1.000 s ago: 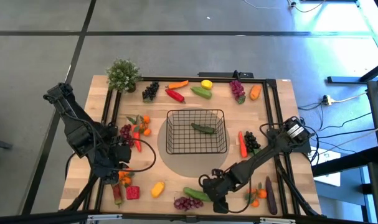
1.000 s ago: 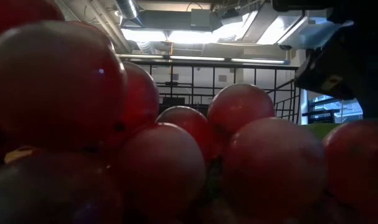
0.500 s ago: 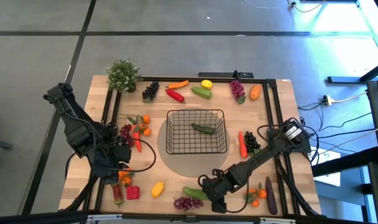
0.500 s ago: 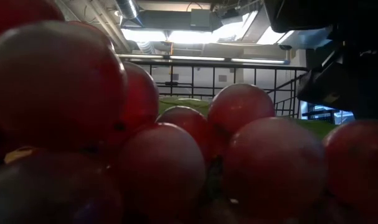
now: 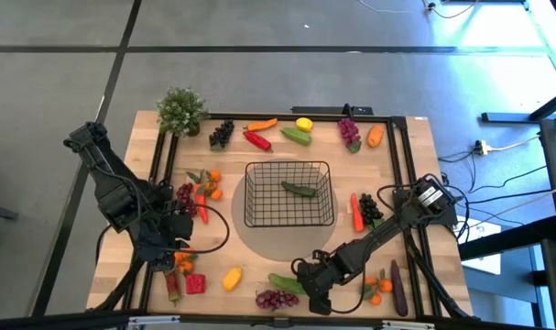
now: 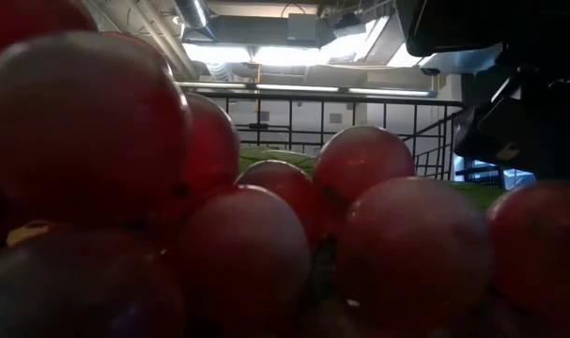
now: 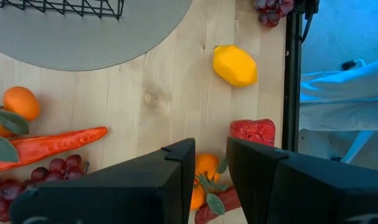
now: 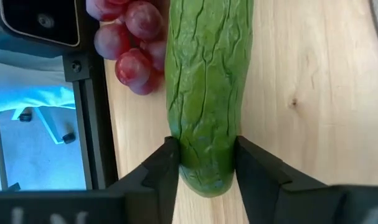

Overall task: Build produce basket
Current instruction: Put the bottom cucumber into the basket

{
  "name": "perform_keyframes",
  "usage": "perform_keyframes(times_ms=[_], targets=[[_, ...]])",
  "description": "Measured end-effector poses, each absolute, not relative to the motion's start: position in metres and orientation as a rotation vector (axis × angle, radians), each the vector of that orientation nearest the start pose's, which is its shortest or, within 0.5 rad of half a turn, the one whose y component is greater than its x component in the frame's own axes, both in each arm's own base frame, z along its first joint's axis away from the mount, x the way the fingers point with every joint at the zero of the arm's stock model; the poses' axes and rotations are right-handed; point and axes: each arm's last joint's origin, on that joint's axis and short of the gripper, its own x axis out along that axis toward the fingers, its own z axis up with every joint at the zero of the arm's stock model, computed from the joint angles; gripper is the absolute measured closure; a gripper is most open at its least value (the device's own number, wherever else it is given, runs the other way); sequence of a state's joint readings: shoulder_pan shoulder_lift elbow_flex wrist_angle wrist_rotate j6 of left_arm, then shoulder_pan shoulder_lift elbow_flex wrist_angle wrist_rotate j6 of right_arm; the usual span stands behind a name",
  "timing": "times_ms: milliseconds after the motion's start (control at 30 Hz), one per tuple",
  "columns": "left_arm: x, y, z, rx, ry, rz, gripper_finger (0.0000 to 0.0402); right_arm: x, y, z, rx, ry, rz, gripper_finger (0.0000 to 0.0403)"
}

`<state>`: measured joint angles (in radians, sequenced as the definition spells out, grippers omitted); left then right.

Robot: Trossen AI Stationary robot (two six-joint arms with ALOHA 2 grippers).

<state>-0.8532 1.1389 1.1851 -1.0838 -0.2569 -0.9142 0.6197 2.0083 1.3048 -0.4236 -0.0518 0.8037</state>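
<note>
- While closing on the cucumber, right end effector sits at lower centre of the high view, fingers pressed against both flanks of the vegetable's blunt end; likely the pick step of loading the basket.
- Cucumber lying flat on the table, just beside a bunch of red grapes near the front rail.
- Next move, by judgement: firm the squeeze, lift clear of the grapes, carry up-frame to the basket and release over the mesh.
- Basket at centre of the high view, on a grey round mat; one green piece already inside.
- Left end effector at left of the high view, fingers slightly apart and gripping nothing, hovering over an orange and a red pepper piece.
- Cucumber skin dull green, wrinkled with long ridges, rounded tip; probably slick plastic, prone to pivot in a narrow pinch.
- Grapes glossy, round, clustered; lemon smooth, oval; basket thin black wire grid; table pale wood grain.
</note>
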Motion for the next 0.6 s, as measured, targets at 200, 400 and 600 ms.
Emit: perform_keyframes(times_ms=[200,400,600], targets=[[0.1371,-0.1459,0.332,-0.277,1.03,-0.09,0.032,0.3258,0.233,0.1427,0.37,1.23,0.126,0.0343],[0.1371,-0.1459,0.332,-0.276,1.029,-0.089,0.0321,0.3277,0.2331,0.1425,0.363,1.209,0.137,0.0355],[0.1372,-0.1459,0.332,-0.276,1.029,-0.089,0.0321,0.3327,0.2337,0.1487,0.334,1.21,0.154,0.0356]])
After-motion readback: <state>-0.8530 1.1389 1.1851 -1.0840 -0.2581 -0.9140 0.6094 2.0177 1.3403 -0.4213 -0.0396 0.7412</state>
